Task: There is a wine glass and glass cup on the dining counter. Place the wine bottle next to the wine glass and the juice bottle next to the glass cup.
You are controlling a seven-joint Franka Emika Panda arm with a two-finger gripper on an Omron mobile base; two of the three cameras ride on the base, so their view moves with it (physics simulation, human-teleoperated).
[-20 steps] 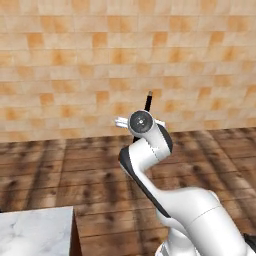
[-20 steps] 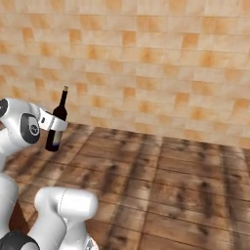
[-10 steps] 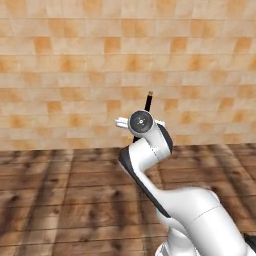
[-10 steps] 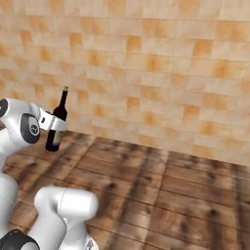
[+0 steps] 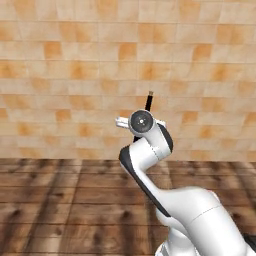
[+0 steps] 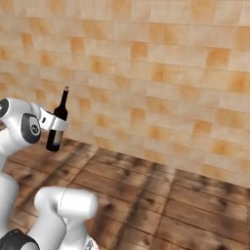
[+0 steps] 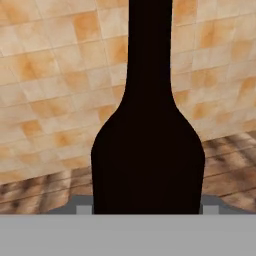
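Marble corner that was showing low at the left is gone as the base is turning toward the tan tiled wall, the gripper (image 6: 53, 123) still clamping the tall near-black wine bottle (image 6: 57, 121) upright, carrying it on, dining counter yet to appear.

A big wall (image 5: 75, 75) of tan and orange tiles stands behind — below it lies a dark brown wood floor (image 6: 195, 210).
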